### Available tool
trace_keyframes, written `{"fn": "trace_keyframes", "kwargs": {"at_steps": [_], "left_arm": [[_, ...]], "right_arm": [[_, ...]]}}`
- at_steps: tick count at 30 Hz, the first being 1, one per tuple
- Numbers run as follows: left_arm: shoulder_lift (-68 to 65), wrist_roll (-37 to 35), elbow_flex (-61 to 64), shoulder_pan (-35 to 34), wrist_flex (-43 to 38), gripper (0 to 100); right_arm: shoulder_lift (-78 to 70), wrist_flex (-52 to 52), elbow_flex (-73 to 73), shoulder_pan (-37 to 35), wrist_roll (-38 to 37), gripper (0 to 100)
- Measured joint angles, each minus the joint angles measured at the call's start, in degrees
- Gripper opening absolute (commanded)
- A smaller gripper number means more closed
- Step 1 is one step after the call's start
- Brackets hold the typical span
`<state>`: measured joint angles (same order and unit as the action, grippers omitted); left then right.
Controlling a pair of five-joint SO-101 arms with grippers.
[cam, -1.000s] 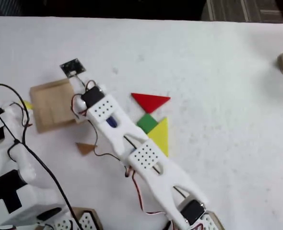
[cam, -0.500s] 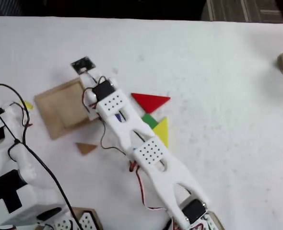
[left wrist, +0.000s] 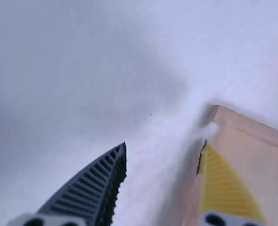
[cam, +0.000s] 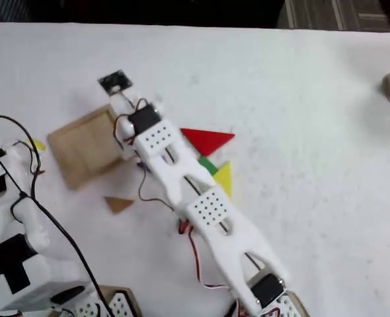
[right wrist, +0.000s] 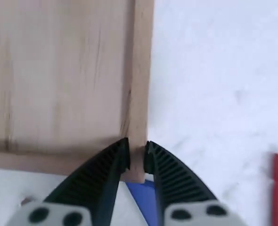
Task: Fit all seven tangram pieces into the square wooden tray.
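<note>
Tray: square wooden tray (cam: 82, 148) lies flat near the left edge of the surface (cam: 301, 99), about midway between its far and near edges. Being square, it has no long axis, and its sides run askew to the surface edges. Its floor shows as bare wood.
Right jaws: right gripper (right wrist: 136, 150) is clamped on the tray's rim, one finger on each side, at the corner turned toward the middle of the surface.
Left jaws: left gripper (left wrist: 163, 147) is spread wide and holds nothing. Its yellow finger sits at the tray corner nearest the left edge.
Blue piece: blue piece (right wrist: 139, 202) lies on the surface just outside the gripped corner, under the right jaws. Its shape cannot be told.
Red triangle: red triangle (cam: 208, 140) lies near the middle. Its long side runs parallel to the far edge and its apex points at the near edge.
Green square: green square (cam: 208, 165) stands on a corner, just nearer than the red apex and partly under the right arm.
Yellow triangle: yellow triangle (cam: 224, 178) is beside the green square. Its long side runs from far to near, and part of it is hidden.
Brown triangle: brown triangle (cam: 119, 203) lies just nearer than the tray, apex toward the near edge.
</note>
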<state>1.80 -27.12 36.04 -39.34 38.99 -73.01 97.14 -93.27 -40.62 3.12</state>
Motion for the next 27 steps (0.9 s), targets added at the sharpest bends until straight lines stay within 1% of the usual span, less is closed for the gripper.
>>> {"fn": "trace_keyframes", "kwargs": {"at_steps": [4, 9, 12, 14, 17, 21, 27], "left_arm": [[0.0, 0.0, 0.0, 0.0, -1.2, 27], [0.0, 0.0, 0.0, 0.2, -1.7, 27], [0.0, 0.0, 0.0, 0.7, -1.8, 27], [0.0, 0.0, 0.0, 1.0, -1.8, 27], [0.0, 0.0, 0.0, 1.0, -1.8, 27], [0.0, 0.0, 0.0, 1.1, -1.8, 27], [0.0, 0.0, 0.0, 1.1, -1.8, 27]], "right_arm": [[6.9, 0.1, 6.4, 4.1, 0.7, 1.5], [18.0, 0.2, 20.8, 7.2, 0.7, 1.5], [27.3, 0.2, 32.0, 7.2, 0.4, 1.5], [34.5, 0.2, 40.5, 7.8, -1.3, 1.5], [46.4, 0.2, 54.6, 11.1, -4.0, 1.5], [62.6, -1.5, 75.3, 20.0, -9.5, 1.5], [86.3, -13.1, 105.5, 39.5, -20.7, 1.5]]}}
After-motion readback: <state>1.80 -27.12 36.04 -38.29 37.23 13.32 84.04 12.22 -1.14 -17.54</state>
